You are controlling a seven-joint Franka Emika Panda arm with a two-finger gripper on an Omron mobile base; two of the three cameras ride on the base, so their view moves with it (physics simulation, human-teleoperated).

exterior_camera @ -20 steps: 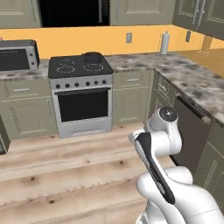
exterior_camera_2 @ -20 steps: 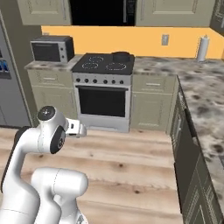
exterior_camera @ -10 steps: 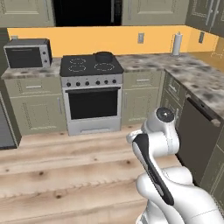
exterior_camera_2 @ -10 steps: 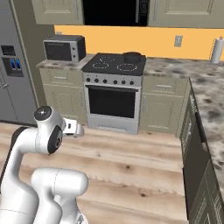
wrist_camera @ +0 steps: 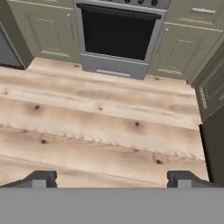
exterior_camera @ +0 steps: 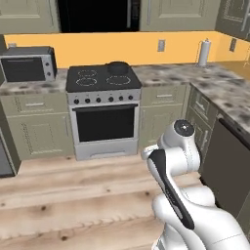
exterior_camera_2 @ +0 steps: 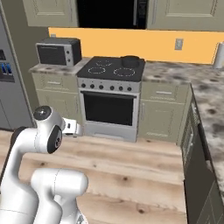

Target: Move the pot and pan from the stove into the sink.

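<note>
**Out on the kitchen floor, nothing moved yet**

Across the room from me, the stove (exterior_camera: 103,110) stands against the back wall under the orange backsplash, with grey-green cabinets on either side and a speckled countertop (exterior_camera: 180,74) running off to the right and round the corner. None of my job is done, as far as I can judge: both pieces have to come off the cooktop, and I am well apart from it, with a stretch of plank floor (wrist_camera: 105,127) between my base and the oven door (exterior_camera_2: 109,109).

The pot (exterior_camera: 117,67) sits on the back right burner, squat and dark. The pan I cannot pick out with any confidence; at this range the dark shape on that burner might be both pieces close together or stacked, so I leave it open. The sink is somewhere I have not yet faced.

A toaster oven (exterior_camera: 27,64) rests on the counter left of the stove, and a paper towel roll (exterior_camera: 203,52) stands near the far right corner.

My gripper (wrist_camera: 110,178) hangs low and points down at the floorboards, its tips spread as wide as they go and carrying nothing. What is left is everything: drive in, lift each piece, carry it to the basin.
</note>
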